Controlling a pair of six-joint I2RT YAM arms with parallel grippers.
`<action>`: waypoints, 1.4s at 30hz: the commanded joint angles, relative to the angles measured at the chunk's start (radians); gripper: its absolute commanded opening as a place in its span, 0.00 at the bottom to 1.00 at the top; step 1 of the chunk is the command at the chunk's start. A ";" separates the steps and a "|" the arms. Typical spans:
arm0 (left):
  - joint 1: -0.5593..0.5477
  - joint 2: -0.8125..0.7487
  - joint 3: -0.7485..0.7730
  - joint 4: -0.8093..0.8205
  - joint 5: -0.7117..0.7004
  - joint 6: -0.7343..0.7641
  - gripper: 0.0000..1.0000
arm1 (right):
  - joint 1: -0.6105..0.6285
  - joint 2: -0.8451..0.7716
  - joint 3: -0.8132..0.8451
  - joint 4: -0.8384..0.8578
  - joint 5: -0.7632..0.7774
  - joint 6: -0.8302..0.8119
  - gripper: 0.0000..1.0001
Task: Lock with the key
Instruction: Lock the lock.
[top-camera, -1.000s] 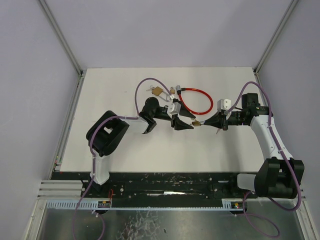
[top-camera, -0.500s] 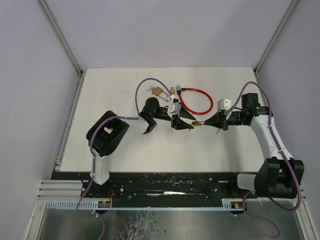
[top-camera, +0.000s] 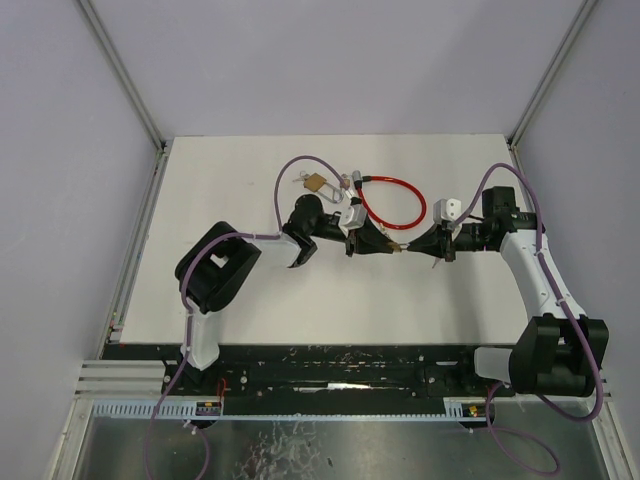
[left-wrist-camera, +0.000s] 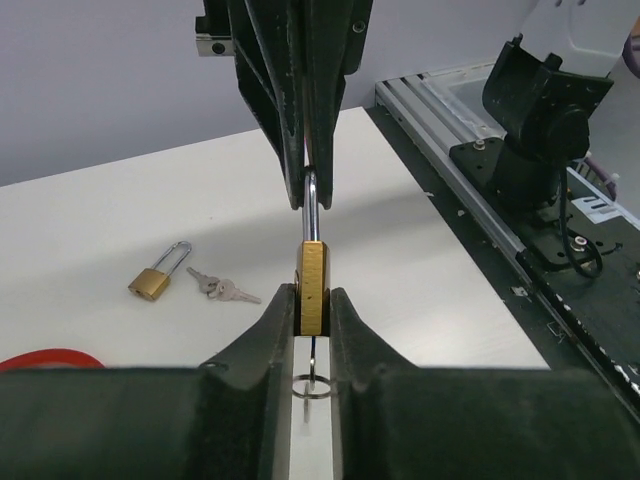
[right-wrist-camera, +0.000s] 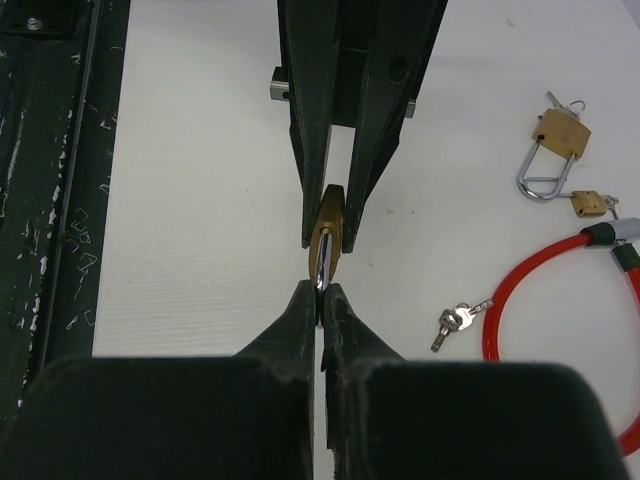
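Your left claw (left-wrist-camera: 313, 305) is squeezed shut on the gold body of the lock (left-wrist-camera: 313, 265). Your right claw (right-wrist-camera: 320, 297) is pinched shut on its silver loop. The lock hangs between them, above the bench (top-camera: 250, 180). A key ring (left-wrist-camera: 313, 386) dangles under it. You are at the holding step. Next, I think, press the loop in and turn the key gently.

The small yellow brass padlock (left-wrist-camera: 313, 290) has a smooth body with a dull shine and a polished steel shackle (left-wrist-camera: 311, 220). The black fingers (left-wrist-camera: 262, 345) look like matt plastic. The white counter (left-wrist-camera: 100, 220) is matt and finely textured. The red cable loop (right-wrist-camera: 493, 330) has a glossy coat.
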 joint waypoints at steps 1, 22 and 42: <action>-0.010 0.008 0.040 -0.036 0.014 0.056 0.01 | 0.013 0.002 0.019 -0.005 -0.059 -0.018 0.00; -0.011 -0.038 0.021 -0.192 -0.061 0.227 0.00 | 0.160 0.110 -0.037 0.359 0.060 0.460 0.00; -0.002 -0.025 0.007 -0.056 -0.009 0.129 0.00 | 0.346 0.290 -0.044 0.460 0.268 0.554 0.00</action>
